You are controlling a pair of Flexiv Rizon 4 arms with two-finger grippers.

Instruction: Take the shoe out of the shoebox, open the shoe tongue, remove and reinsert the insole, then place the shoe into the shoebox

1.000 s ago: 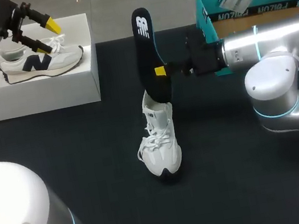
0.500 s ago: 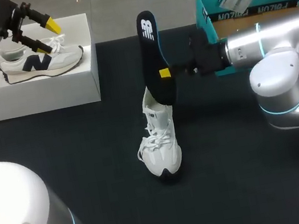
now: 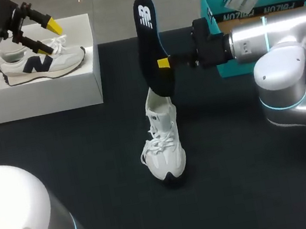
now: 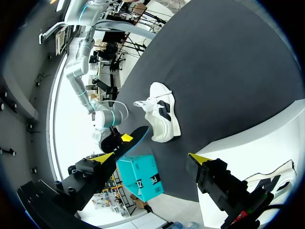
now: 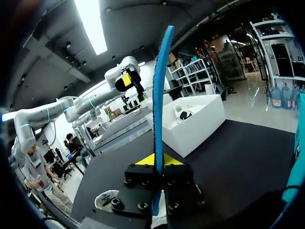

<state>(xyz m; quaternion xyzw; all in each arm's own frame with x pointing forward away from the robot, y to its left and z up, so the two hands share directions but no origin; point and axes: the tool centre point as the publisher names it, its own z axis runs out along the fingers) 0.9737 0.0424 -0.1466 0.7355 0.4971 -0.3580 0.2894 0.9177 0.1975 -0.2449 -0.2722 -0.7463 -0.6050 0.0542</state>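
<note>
A white sneaker stands on the dark table, toe toward me, and also shows ahead of the left gripper. My right gripper is shut on a black insole, held upright with its lower end just above the sneaker's heel opening. In the right wrist view the insole shows edge-on between the yellow tips. My left gripper hangs open over the white shoebox, nothing between its fingers. A second sneaker lies inside that box.
A teal cardboard box stands at the back right, behind my right arm. The white shoebox sits at the back left corner. The dark table surface stretches around the sneaker.
The right gripper has lifted the insole a little, so its lower end has risen from the sneaker's heel. The left arm has not moved.
</note>
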